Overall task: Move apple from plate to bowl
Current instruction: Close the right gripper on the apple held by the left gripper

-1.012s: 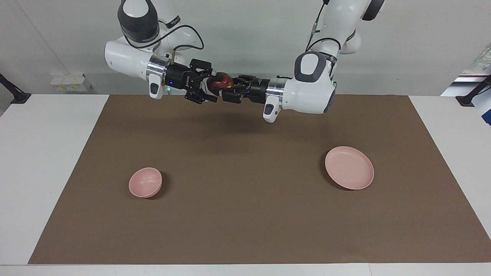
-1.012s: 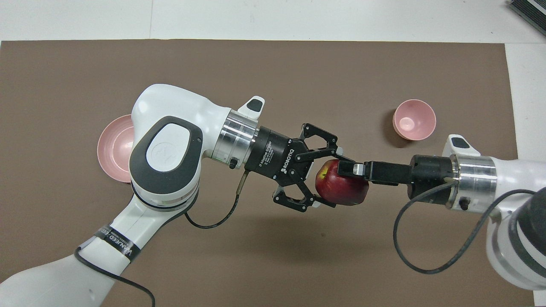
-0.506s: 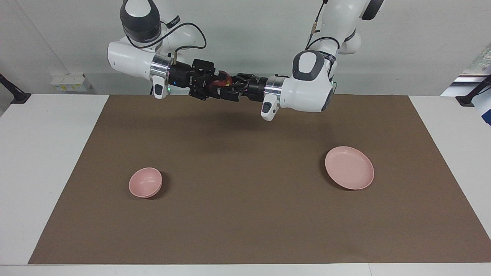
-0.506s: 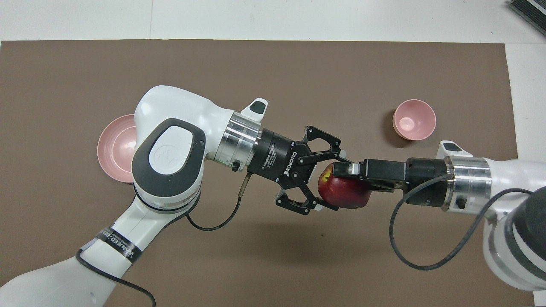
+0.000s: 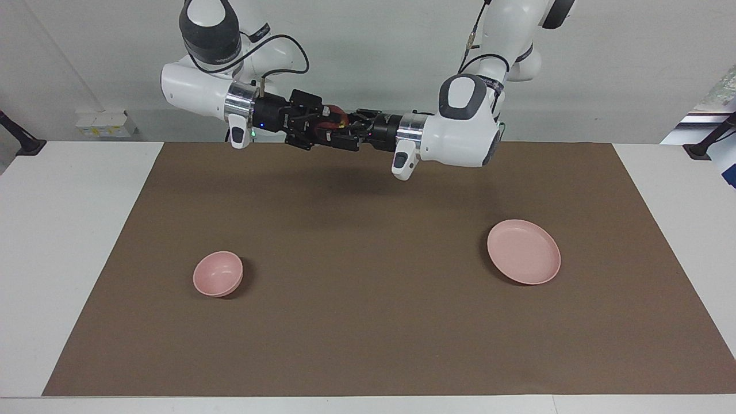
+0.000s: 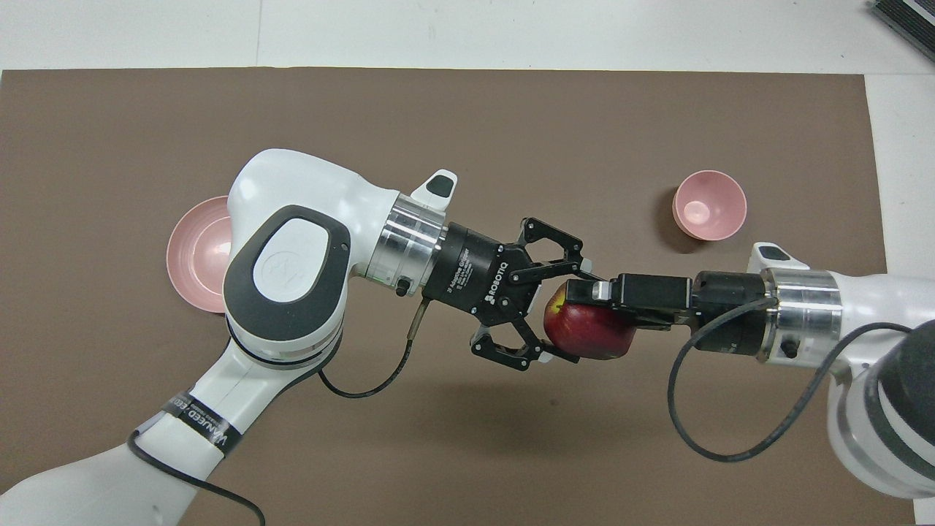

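The dark red apple [image 6: 592, 332] hangs in the air between my two grippers, over the middle part of the mat; it barely shows in the facing view [image 5: 336, 117]. My left gripper [image 6: 564, 312] has a finger on each side of the apple. My right gripper [image 6: 584, 292] meets it head-on, one finger lying over the apple's top, and looks shut on it in the facing view [image 5: 322, 123]. The pink plate [image 5: 523, 251] lies bare at the left arm's end. The pink bowl [image 5: 217, 273] stands bare at the right arm's end.
A brown mat [image 5: 368, 322] covers the white table [image 5: 69, 241]. In the overhead view the left arm hides part of the plate [image 6: 193, 256]. The bowl [image 6: 709, 205] lies a little farther from the robots than the right wrist.
Both grippers stayed at about the same height together with the apple. The right gripper's fingers closed in and slid further over the apple. The plate and bowl have not moved.
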Action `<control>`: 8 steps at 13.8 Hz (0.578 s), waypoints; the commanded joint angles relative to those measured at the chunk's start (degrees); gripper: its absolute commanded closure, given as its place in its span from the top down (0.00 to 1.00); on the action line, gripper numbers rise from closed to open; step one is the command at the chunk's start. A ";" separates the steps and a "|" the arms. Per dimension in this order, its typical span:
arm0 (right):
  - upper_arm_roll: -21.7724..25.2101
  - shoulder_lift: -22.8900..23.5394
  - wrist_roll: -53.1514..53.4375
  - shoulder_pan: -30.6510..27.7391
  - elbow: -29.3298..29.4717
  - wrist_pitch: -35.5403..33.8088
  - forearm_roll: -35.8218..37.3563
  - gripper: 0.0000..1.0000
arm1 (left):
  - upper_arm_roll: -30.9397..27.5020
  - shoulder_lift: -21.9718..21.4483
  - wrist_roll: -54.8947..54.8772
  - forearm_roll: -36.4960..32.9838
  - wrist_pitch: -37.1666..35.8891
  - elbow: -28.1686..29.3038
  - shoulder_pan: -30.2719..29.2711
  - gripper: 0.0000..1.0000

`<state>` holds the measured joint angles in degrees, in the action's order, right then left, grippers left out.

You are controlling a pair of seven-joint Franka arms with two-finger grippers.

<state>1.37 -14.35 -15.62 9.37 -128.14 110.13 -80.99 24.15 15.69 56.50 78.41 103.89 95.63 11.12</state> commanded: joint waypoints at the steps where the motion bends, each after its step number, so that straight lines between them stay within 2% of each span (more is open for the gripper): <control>1: -0.23 -0.51 1.21 -0.40 -0.62 -0.36 -0.31 0.05 | -0.95 -2.16 1.60 -0.53 1.41 1.58 1.80 1.00; 5: -0.23 -0.33 1.21 -0.84 -0.53 -0.18 -0.04 0.02 | -1.12 -1.98 1.60 -3.60 1.41 1.49 1.01 1.00; 8: -0.23 -0.33 1.21 -1.11 -0.53 -0.18 1.19 0.02 | -1.47 -1.63 0.90 -10.88 2.02 1.31 0.13 1.00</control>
<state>1.34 -14.27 -15.56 9.29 -128.65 110.18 -80.75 23.17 15.39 57.03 71.61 104.96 95.62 11.63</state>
